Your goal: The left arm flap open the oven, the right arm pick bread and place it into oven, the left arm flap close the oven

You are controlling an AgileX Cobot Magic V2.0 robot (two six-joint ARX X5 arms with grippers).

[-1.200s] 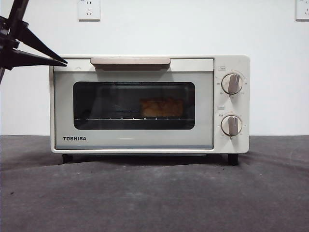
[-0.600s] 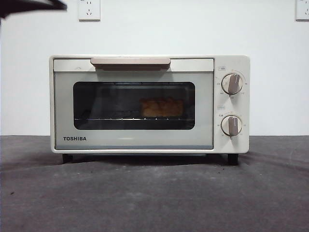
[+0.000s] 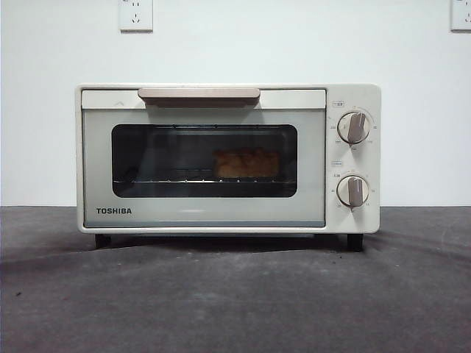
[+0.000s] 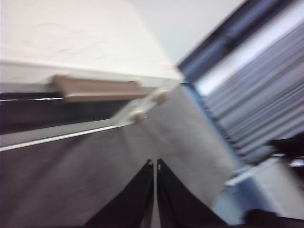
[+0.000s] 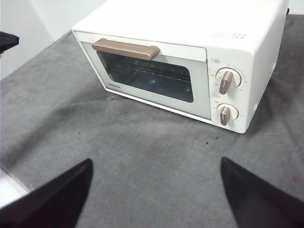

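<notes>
The cream oven [image 3: 228,158] stands on the table with its glass door shut and the beige handle [image 3: 199,94] at the top. The golden bread [image 3: 246,163] lies on the rack inside, right of the window's middle. Neither arm shows in the front view. My left gripper [image 4: 155,164] is shut and empty, hanging above the table in front of the oven [image 4: 71,38], higher than its handle [image 4: 99,89]; this view is blurred. My right gripper [image 5: 156,161] is open and empty, well back from the oven [image 5: 180,61] and above the table.
A dark grey cloth [image 3: 235,294] covers the table. Two wall sockets [image 3: 135,14] [image 3: 461,14] sit high on the white wall. The table's edge [image 5: 9,190] lies near the right gripper. A black arm part [image 5: 7,40] shows at the side of the right wrist view.
The black gripper at the front view's top left corner, near the oven's upper corner, rose and left that view. Oven and bread stayed put.
</notes>
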